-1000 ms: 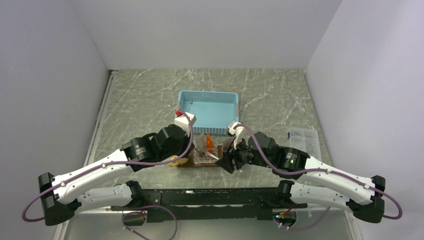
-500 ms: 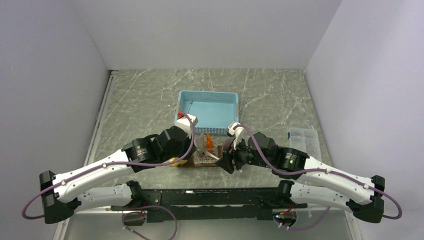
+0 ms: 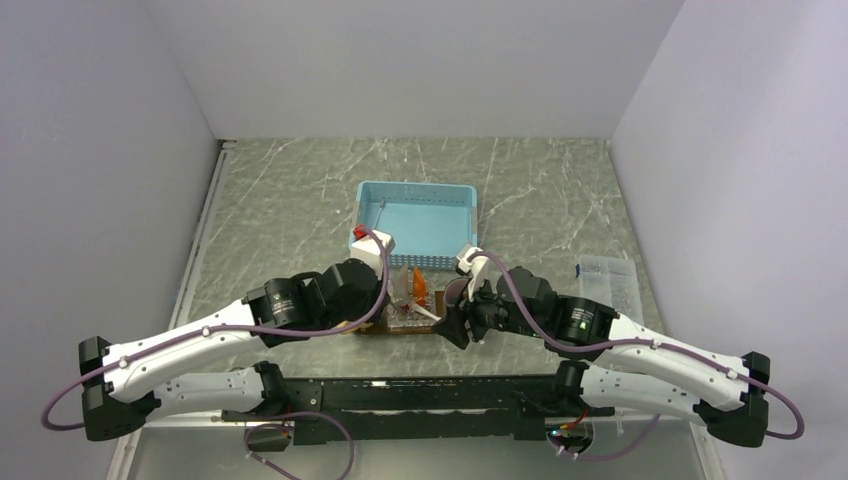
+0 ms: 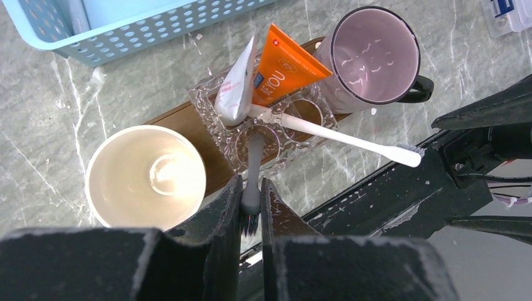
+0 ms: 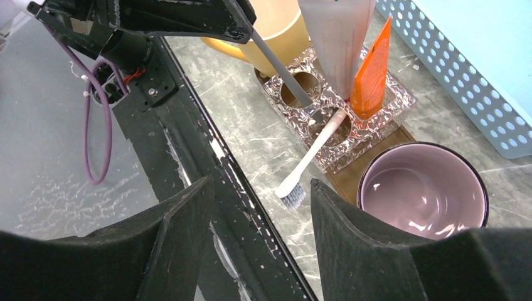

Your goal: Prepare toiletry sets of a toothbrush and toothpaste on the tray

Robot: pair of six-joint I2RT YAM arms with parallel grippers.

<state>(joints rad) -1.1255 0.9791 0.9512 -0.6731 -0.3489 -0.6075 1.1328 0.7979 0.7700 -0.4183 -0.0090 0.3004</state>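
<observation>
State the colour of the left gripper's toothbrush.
Grey; the toothbrush shows best in the left wrist view.

Orange toothpaste (image 4: 282,69) and white toothbrush (image 4: 339,137) lean over brown tray (image 4: 186,119).

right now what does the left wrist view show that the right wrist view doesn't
Only the left wrist: the cream cup's whole inside and the purple mug's handle. Both: the open right gripper, a purple cable, the orange toothpaste, white toothbrush, glass holder, tray, blue basket, and the grey toothbrush clamped in the left gripper.
</observation>
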